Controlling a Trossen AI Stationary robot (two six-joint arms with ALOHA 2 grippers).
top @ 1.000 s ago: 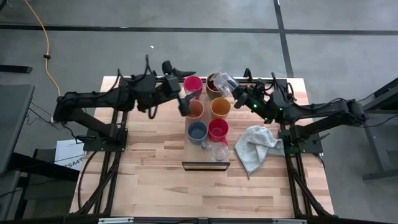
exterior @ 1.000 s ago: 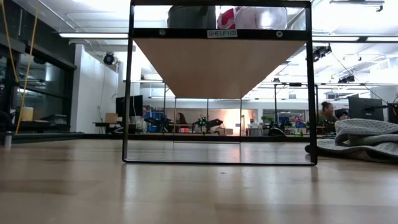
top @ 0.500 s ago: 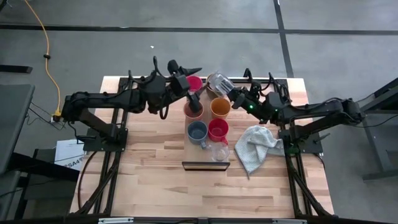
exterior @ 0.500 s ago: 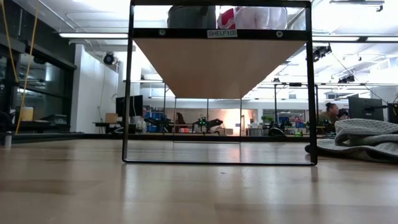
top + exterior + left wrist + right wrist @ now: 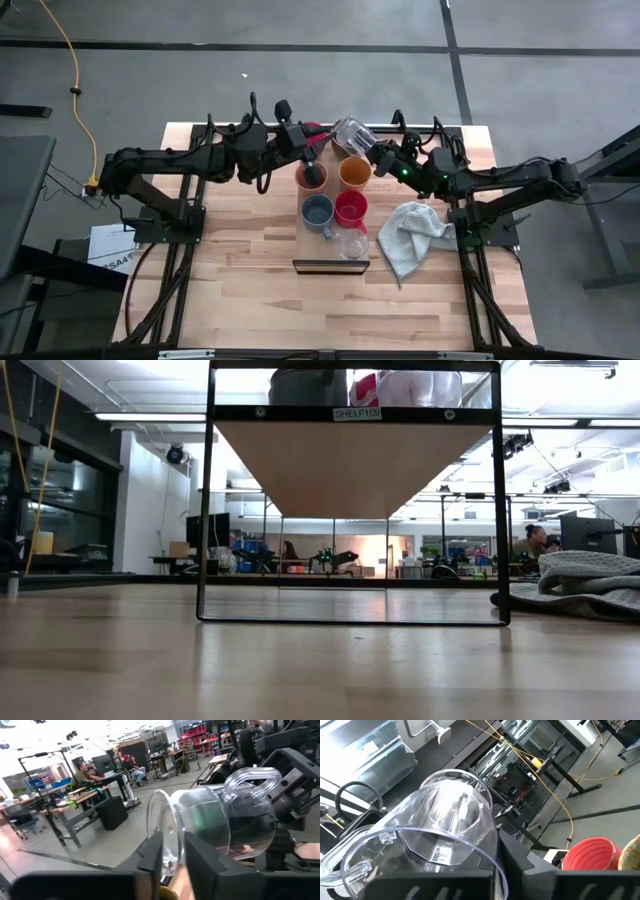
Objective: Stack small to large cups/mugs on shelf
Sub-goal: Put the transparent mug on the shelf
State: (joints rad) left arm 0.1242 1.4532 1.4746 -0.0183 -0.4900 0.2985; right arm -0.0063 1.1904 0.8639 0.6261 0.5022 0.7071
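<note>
Since a second ago the left gripper (image 5: pixel 322 150) has moved slightly right to the glass cup (image 5: pixel 350 132), its jaws closing over the rim. The right gripper (image 5: pixel 378 152) grasps the cup from the right, tipped sideways above the shelf's (image 5: pixel 331 264) far end.

The left end effector (image 5: pixel 322 145) has moved slightly right near the upper middle of the high view, and its fingers have closed onto the rim of the clear glass cup (image 5: pixel 350 132). The right end effector (image 5: pixel 372 150) carried that cup slightly leftward.
</note>
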